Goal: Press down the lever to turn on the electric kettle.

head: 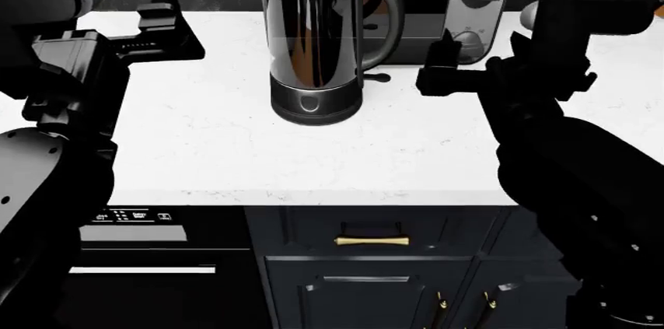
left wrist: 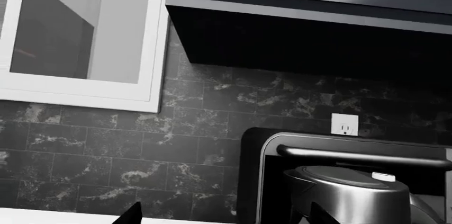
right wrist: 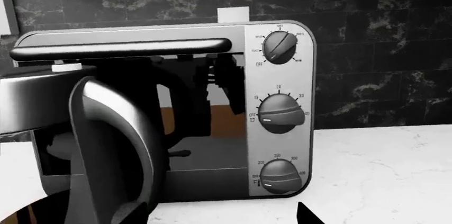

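Note:
The electric kettle (head: pixel 311 33) is a tall chrome cylinder with a curved handle, standing on a black base at the middle back of the white counter (head: pixel 311 158). The lever (head: pixel 378 76) is a small black tab sticking out low under the handle, on the kettle's right. My right gripper (head: pixel 440 64) hovers just right of the handle, open and empty. The right wrist view shows the handle (right wrist: pixel 106 144) close up and the lever (right wrist: pixel 181 153) behind it. My left gripper (head: pixel 166 18) is open and empty, raised left of the kettle. The left wrist view shows the kettle's lid (left wrist: pixel 346 181).
A boxy silver toaster oven (right wrist: pixel 279 144) with three dials stands right behind the kettle against the dark tiled wall. A wall socket (left wrist: pixel 344 124) is above it. A white-framed window (left wrist: pixel 84 38) is at the left. Dark cabinets with brass handles (head: pixel 371 241) lie below the counter's front edge.

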Robot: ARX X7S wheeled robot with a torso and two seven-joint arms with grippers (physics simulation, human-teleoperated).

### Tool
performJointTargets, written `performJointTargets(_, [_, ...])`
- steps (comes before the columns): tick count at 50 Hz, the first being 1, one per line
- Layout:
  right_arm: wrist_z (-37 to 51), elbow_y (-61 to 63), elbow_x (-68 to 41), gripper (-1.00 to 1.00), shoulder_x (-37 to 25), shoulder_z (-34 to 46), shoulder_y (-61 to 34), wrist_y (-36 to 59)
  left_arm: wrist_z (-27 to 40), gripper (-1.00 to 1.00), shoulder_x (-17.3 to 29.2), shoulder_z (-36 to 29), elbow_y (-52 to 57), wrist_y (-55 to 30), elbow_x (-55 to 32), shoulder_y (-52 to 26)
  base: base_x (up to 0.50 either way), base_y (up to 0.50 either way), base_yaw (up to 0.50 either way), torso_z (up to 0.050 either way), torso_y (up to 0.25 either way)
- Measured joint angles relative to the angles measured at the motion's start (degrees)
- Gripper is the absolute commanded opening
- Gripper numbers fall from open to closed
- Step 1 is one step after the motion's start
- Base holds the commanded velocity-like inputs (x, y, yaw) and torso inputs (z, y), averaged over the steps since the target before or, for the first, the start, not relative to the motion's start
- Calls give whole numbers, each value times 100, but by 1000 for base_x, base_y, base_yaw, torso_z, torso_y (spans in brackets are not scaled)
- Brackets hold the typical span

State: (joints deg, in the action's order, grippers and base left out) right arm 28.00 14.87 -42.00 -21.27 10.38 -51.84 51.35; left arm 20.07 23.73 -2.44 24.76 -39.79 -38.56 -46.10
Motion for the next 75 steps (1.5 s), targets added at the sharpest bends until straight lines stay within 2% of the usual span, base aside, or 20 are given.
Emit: performJointTargets(75, [27,116,-79,100,-287,221,118,184,75,100,43,-59,-14,136,-52,5,81,0,0,0,0])
